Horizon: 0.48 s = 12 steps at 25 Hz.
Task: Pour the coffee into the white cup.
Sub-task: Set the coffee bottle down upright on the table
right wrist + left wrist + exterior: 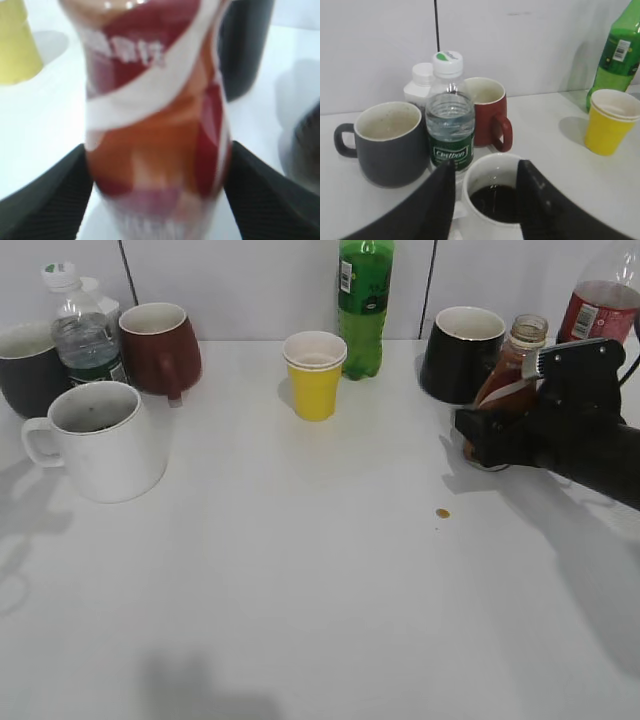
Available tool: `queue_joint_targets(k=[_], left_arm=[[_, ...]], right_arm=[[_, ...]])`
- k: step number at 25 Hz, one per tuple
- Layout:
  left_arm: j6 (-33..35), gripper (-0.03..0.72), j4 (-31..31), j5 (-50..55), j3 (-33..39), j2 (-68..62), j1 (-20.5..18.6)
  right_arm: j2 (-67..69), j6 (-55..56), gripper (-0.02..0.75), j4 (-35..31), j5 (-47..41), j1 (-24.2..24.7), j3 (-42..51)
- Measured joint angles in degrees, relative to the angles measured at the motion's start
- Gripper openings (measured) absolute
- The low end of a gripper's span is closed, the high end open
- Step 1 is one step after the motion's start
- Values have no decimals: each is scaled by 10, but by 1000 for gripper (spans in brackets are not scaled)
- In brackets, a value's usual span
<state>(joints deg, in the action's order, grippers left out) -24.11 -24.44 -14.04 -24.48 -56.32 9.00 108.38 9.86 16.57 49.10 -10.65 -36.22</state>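
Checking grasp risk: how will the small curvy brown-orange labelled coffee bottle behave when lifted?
The small curvy brown-orange labelled coffee bottle looks rigid, so the right hand probably won't crush it. Its glossy, waisted body may slip. With no cap on, tilting would likely spill whatever remains.

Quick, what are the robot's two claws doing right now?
Left gripper: open, empty, above the white cup of coffee.
Right gripper: shut on the coffee bottle.

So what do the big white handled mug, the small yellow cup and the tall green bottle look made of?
Big white handled mug: likely glazed ceramic, given its thick wall and soft sheen. Small yellow cup: probably paper, thin-walled with a rolled white rim and matte finish. Tall green bottle: translucent plastic, glossy, with a printed label.
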Motion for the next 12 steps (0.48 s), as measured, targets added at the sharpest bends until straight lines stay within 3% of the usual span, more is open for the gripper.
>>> queue_joint_targets(k=[6,12], left_arm=[[-2,315,10,42,-1,0,0],[-2,315,78,158,-43,0,0]], right_arm=[[-27,0,624,0,-10,0,29],[-62,0,624,0,-81,0,35]])
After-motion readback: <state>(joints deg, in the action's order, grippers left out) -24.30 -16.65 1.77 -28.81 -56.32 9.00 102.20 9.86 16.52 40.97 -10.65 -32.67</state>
